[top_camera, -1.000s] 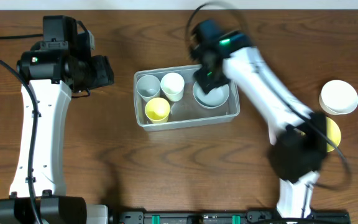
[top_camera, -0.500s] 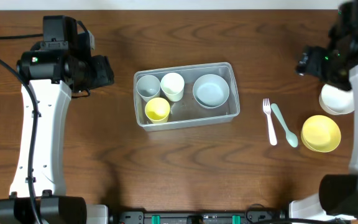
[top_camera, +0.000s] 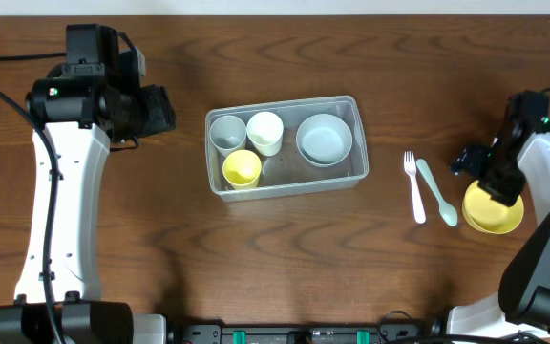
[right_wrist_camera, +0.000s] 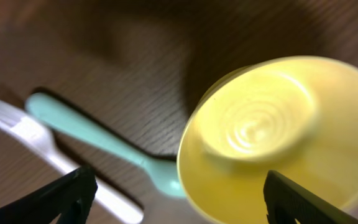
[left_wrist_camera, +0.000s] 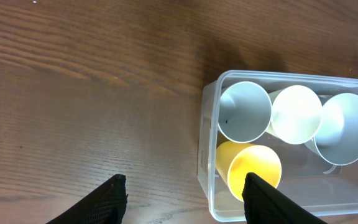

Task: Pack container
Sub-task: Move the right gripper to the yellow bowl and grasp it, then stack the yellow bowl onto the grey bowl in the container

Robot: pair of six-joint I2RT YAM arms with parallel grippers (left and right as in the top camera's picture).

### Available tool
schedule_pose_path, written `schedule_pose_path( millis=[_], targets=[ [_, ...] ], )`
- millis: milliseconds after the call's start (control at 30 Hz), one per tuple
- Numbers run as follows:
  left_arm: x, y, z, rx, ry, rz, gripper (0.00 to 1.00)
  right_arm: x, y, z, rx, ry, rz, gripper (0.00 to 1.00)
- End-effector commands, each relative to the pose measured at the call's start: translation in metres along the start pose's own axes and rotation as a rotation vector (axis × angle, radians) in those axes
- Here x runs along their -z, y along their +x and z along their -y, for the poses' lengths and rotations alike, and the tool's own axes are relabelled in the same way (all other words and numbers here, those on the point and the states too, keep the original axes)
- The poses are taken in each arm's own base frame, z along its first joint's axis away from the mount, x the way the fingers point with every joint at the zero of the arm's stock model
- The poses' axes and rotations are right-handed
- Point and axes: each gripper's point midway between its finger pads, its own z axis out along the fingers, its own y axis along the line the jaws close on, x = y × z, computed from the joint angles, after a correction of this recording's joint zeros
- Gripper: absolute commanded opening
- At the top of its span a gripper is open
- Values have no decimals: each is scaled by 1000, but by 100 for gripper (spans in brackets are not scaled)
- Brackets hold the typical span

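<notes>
Right end effector (right_wrist_camera: pixel 179 186) swung down over yellow bowl (right_wrist_camera: pixel 272 124), spread wide, left end effector (left_wrist_camera: pixel 185 193) wide, wood table (left_wrist_camera: pixel 73 93)

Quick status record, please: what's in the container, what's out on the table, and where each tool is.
container: clear tub, mid-table
inside: grey cup, white cup, yellow cup, pale bowl
outside: fork, spoon, yellow bowl, all to the container's right
left tool: open, empty, over the table by the container's left end
right tool: open, empty, over the yellow bowl
</notes>
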Motion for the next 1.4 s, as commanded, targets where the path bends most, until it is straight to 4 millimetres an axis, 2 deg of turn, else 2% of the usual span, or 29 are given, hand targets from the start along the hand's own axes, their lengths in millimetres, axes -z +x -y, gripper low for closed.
schedule_pose_path(
  millis=[0,67,233,367,500,667,833,1033,1133,1233,1367],
  targets=[
    [-2,2,-2,9,-5,-10,61,-14,8,3,-19,-1,-15,82],
    [-2,2,-2,9,-5,-10,61,-19,10,4,-19,-1,-15,77],
    [-2,2,-2,9,-5,-11,61,-22,12,5,-19,0,-17,53],
    [-2,2,-2,9,-5,-11,61,-22,12,5,-19,0,-18,26],
    [-2,2,-2,9,-5,-11,61,-22,12,5,-17,0,-18,16],
    [-2,2,-2,9,-5,-11,61,-22,12,5,-14,0,-17,13],
    [-2,2,-2,9,-5,-10,61,-22,12,5,-14,0,-16,2],
    [-2,2,-2,9,-5,-10,61,-22,9,4,-14,-5,-5,1],
    [-2,2,-2,9,-5,-10,61,-20,4,-7,28,-40,17,1],
    [-2,2,-2,9,-5,-10,61,-4,-5,-24,102,-72,56,1],
    [-2,2,-2,9,-5,-10,61,49,-21,-60,256,-115,152,1]
  ],
)
